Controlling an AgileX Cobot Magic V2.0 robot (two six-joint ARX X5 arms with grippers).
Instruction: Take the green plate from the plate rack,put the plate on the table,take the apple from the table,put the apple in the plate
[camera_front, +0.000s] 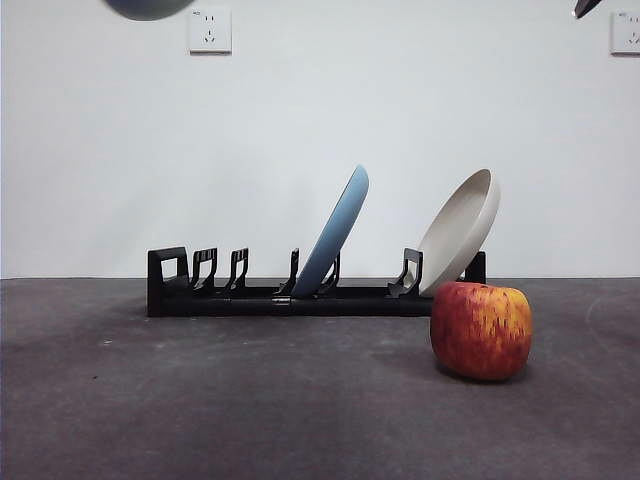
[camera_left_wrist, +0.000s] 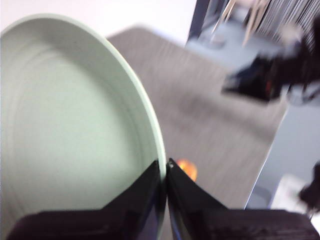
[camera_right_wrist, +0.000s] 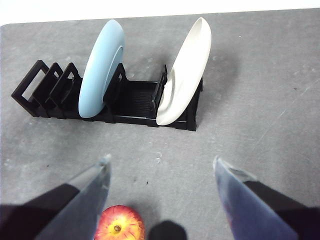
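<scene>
Front view: plate rack (camera_front: 300, 290) on the table (camera_front: 200, 400) holds a blue plate (camera_front: 335, 230) and a beige plate (camera_front: 460, 230), both leaning; apple (camera_front: 481, 329) on the table just in front of the rack's beige-plate end; green plate shows only as a dark rounded edge at the top corner (camera_front: 148, 8), lifted well clear of the rack.
Left wrist view: left gripper (camera_left_wrist: 165, 172) closed down on the green plate (camera_left_wrist: 70, 130) rim, plate held out ahead of the jaws, table far below, apple (camera_left_wrist: 187, 170) a small blur beneath.
Right wrist view: right gripper (camera_right_wrist: 160, 172) wide open, holding nothing, hovering above the table; apple (camera_right_wrist: 120, 225) lies just below, close to one jaw, not between them; rack beyond.
Key relation: plate up high, must come down to bare table; right arm nearer the apple.
</scene>
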